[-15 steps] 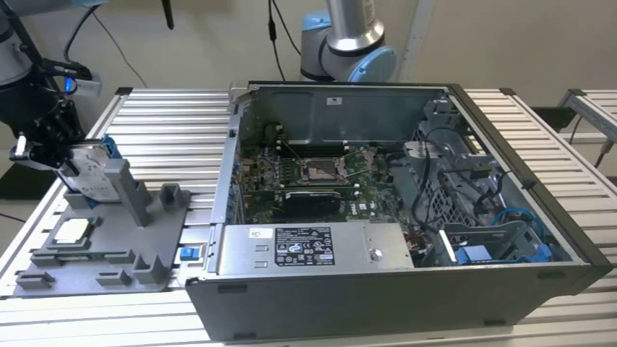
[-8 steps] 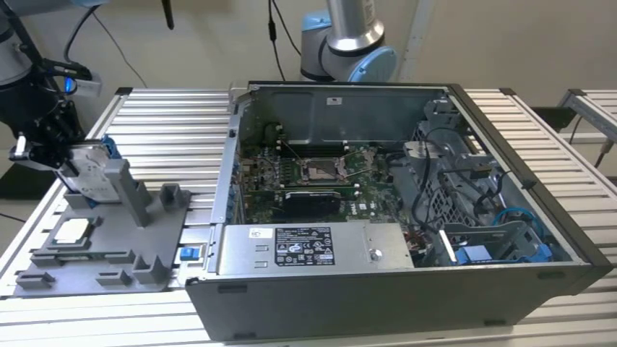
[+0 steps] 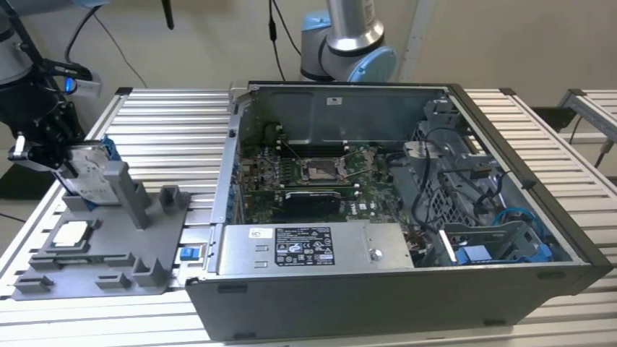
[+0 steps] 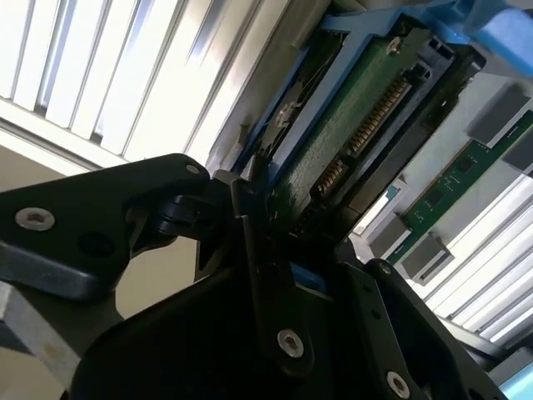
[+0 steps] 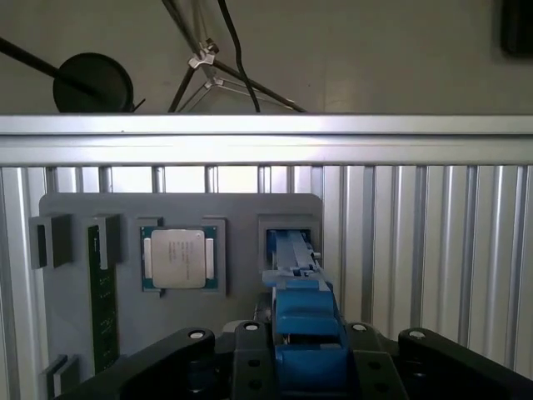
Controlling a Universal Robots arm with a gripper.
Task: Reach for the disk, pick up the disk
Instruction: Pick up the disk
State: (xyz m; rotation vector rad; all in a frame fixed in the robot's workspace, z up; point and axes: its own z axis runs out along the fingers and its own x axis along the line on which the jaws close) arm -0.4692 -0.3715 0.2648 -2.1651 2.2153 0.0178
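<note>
gripper (image 5: 304,354) | fingers (image 4: 246,210) closed tight on disk (image 4: 358,125) by its blue frame | disk upright at gray fixture (image 3: 154,238) slot | 1 processor chip (image 5: 181,257) lies beside slot

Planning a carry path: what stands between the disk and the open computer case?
In the exterior view, a tall gray post and a shorter post stand between the disk and the computer case.

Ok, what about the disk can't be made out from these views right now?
- Exterior view: the tool and the gray holder cover much of the disk; whether it is seated is hidden.
- First wrist view: the tool's body hides the disk's near end.
- Second wrist view: the picture's edge cuts off the disk's far end; its other face is turned away.
</note>
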